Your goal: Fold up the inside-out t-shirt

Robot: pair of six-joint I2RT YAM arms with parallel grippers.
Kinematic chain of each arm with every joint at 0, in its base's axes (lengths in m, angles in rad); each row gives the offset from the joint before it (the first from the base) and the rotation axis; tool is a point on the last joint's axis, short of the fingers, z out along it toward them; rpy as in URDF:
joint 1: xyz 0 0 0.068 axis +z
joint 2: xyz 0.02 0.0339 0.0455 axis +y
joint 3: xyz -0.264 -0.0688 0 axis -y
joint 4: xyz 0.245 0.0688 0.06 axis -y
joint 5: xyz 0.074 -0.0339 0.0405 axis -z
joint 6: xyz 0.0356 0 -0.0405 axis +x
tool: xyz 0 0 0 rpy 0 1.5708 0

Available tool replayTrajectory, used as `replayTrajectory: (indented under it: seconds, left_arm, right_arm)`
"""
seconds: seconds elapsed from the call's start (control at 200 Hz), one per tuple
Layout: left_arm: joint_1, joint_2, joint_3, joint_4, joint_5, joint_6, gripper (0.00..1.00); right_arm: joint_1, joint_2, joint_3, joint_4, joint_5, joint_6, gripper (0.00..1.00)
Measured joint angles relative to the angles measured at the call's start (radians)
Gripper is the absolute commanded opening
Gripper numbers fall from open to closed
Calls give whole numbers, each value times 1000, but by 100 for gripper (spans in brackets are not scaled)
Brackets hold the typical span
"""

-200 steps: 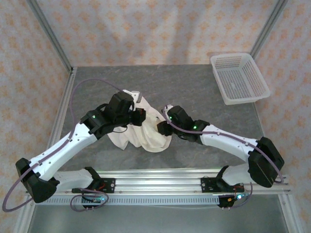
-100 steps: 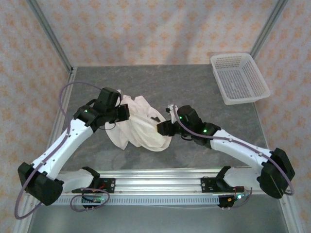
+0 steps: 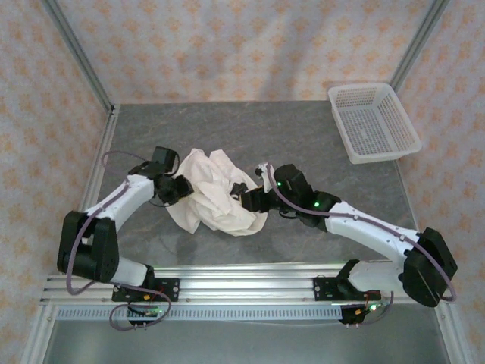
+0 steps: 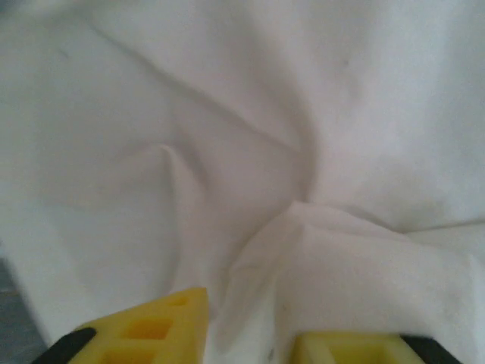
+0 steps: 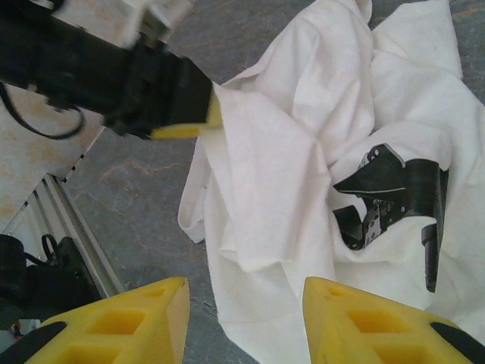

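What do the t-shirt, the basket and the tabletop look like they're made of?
T-shirt: soft matte white fabric, likely a cotton knit; it creases and bunches in loose folds.
Basket: probably rigid white plastic; it has an even mesh of holes and a straight rim.
Tabletop: hard, smooth grey surface with marbled veining; stone or printed laminate, I cannot tell which.

A grey marbled tabletop (image 3: 318, 136) is enclosed by pale, orange-patterned walls (image 3: 242, 45); aluminium posts (image 3: 76, 53) are seen at the frame's upper corners.
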Motion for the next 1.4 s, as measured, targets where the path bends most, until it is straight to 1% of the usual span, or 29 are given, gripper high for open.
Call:
replayTrajectory:
  seconds: [0.025, 0.08, 0.155, 0.195, 0.25, 0.335, 0.415, 0.475, 0.52, 0.61, 0.856, 0.976, 1.096, 1.136, 1.176, 1.256, 1.346, 1.396]
  left_arm:
    - [10, -29, 7, -19, -16, 20, 46]
    - [19, -98, 27, -58, -52, 45, 46]
    - [-9, -199, 64, -103, -90, 88, 46]
    - [-51, -253, 86, -124, -118, 108, 46]
    - [-132, -315, 113, -148, -143, 126, 44]
    - [-258, -370, 120, -163, -137, 138, 43]
    - [-349, -377, 90, -154, -117, 128, 43]
    - [-409, -356, 56, -142, -106, 103, 45]
    - [-445, -322, 30, -133, -99, 84, 50]
    - [-483, -246, 9, -107, -99, 60, 54]
    - [-488, -75, 5, 43, -100, 42, 54]
    - [-488, 0, 5, 69, -104, 38, 57]
    - [-488, 25, 8, 75, -116, 34, 58]
    - [-488, 28, 13, 78, -118, 34, 55]
    - [-488, 31, 18, 82, -119, 33, 49]
    - [-488, 35, 27, 92, -119, 34, 33]
    - [-488, 37, 35, 98, -121, 24, 13]
    - [-488, 39, 44, 98, -124, 27, 4]
  right_arm:
    - [1, 4, 0, 0, 2, 0, 44]
    - [3, 11, 0, 0, 7, 0, 44]
    - [4, 21, 0, 0, 18, 0, 44]
    - [4, 27, 0, 0, 26, 0, 44]
    - [4, 34, 0, 0, 38, 0, 44]
    - [4, 42, 0, 0, 61, -1, 44]
    - [4, 44, -2, 0, 83, 0, 44]
    - [4, 44, -6, 0, 99, 0, 44]
    - [4, 44, -10, -1, 108, 0, 44]
    - [4, 43, -16, -8, 121, 0, 44]
    - [4, -11, -32, -31, 156, 0, 44]
    - [4, -40, -40, -39, 166, -1, 45]
    - [4, -54, -41, -46, 173, -1, 45]
    - [4, -55, -41, -47, 175, -2, 45]
    - [4, -55, -41, -48, 177, -3, 45]
    - [4, -55, -41, -48, 179, -4, 45]
    - [4, -55, -41, -50, 180, -4, 45]
    - [4, -55, -41, -53, 180, -4, 45]
